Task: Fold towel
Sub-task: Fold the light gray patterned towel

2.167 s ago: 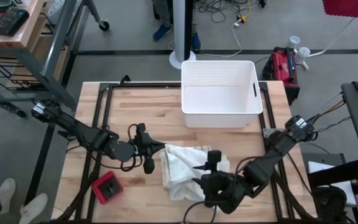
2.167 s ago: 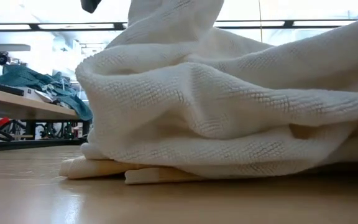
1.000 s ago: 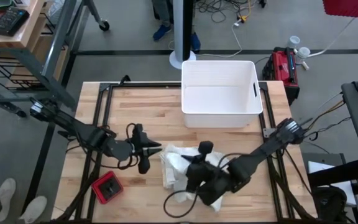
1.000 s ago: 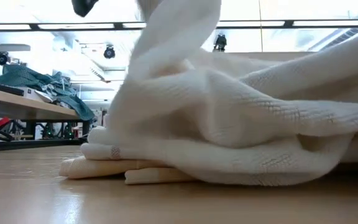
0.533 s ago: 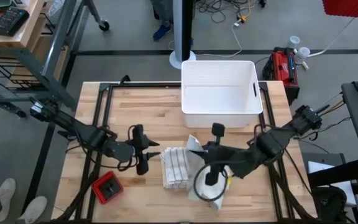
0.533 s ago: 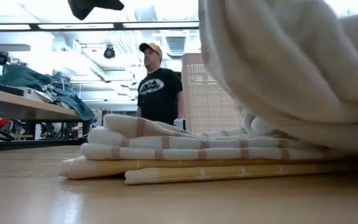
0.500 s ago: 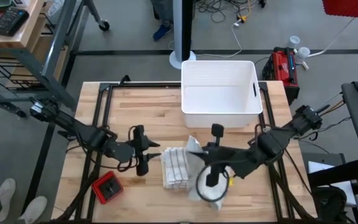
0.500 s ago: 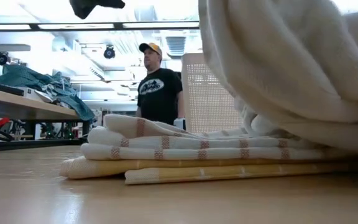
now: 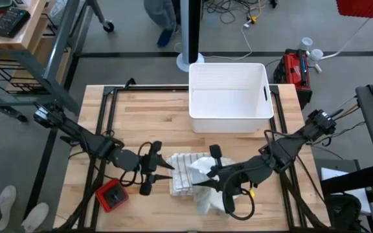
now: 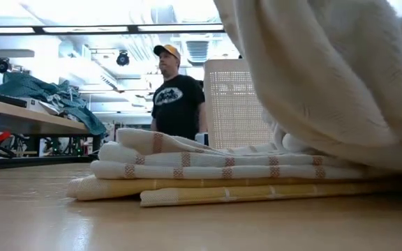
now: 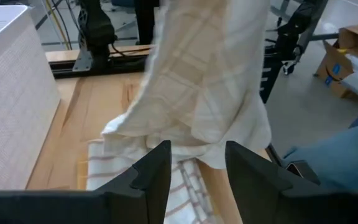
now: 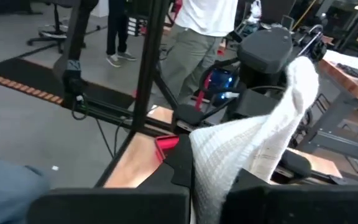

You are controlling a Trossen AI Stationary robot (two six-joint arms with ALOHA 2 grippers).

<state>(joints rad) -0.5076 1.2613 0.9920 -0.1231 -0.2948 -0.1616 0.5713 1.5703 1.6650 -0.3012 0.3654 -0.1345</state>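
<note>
While the right tool (image 9: 207, 173) carries a pinched fold of the white towel (image 9: 203, 169) raised off the counter (image 9: 141, 116), the rest of the cloth trails down onto a striped, already folded layer (image 9: 181, 173) lying flat near the counter's front edge. In the right wrist view the fingers are pressed together on the cloth, which drapes forward from between them. The left tool (image 9: 162, 168) sits just beside the folded layer's left edge, fingers spread and holding nothing; its wrist view shows the hanging towel (image 11: 197, 81) directly ahead, between the two fingertips (image 11: 157, 163) but not touched by them. A white bin (image 9: 228, 96) stands at the back of the counter and a small red object (image 9: 112, 195) lies near the front left corner, both well apart from the cloth. In the low view a person (image 10: 176, 94) stands in the room beyond.

Risks, as judged from this arrangement: the lifted section hangs bunched rather than flat, so laying it down now would likely trap wrinkles or leave an uneven edge. Dragging it sideways could pull the striped layer out of its stack. The grip holds only a narrow pinch, so the cloth may slip free.
</note>
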